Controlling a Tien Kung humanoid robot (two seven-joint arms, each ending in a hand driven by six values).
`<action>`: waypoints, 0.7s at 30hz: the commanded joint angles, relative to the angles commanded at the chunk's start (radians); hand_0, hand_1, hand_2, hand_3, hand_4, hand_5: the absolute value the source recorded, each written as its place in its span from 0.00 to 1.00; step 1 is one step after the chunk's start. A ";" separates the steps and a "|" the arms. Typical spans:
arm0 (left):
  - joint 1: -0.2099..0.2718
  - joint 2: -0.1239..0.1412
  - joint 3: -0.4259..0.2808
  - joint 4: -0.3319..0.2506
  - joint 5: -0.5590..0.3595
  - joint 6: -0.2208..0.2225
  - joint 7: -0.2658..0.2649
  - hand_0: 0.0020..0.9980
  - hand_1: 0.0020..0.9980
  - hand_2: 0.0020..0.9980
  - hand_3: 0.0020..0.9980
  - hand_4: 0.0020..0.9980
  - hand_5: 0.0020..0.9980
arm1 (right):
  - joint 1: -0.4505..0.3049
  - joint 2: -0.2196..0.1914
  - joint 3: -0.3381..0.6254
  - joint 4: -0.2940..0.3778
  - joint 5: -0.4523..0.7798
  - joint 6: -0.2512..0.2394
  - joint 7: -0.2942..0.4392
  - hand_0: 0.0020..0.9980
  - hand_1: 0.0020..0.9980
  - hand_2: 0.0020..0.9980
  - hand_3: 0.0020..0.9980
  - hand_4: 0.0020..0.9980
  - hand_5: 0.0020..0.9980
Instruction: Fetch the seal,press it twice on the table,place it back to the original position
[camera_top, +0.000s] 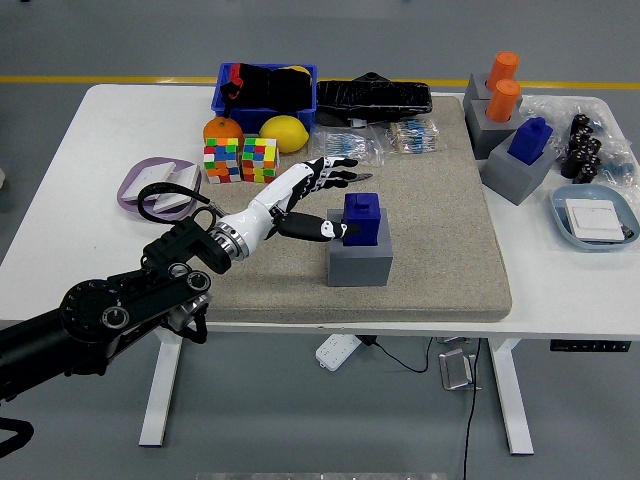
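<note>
Left hand — fingers spread, holding nothing — reaches beside the blue seal on its grey block.

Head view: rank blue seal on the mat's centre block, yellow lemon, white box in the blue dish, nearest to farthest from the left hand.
From the left hand:
1. Blue seal, at its fingertips, on the grey block in mid-mat.
2. Yellow lemon, behind the hand, by the blue bin.
3. White box, in the blue dish at the table's right edge.
</note>
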 joint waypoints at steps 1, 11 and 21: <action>-0.003 -0.007 0.002 0.009 -0.002 0.002 -0.001 0.91 0.84 0.85 0.89 0.93 0.04 | 0.000 0.000 -0.001 0.000 0.001 0.000 0.000 0.88 0.75 0.73 0.75 0.84 0.52; -0.013 -0.038 0.033 0.059 -0.020 0.013 -0.003 0.91 0.84 0.83 0.89 0.94 0.03 | -0.003 -0.002 -0.011 0.000 0.007 0.000 0.000 0.88 0.75 0.74 0.75 0.84 0.53; -0.016 -0.053 0.047 0.079 -0.031 0.016 -0.002 0.92 0.82 0.82 0.89 0.95 0.01 | -0.001 -0.001 -0.006 0.000 0.006 -0.001 0.002 0.88 0.75 0.74 0.76 0.85 0.53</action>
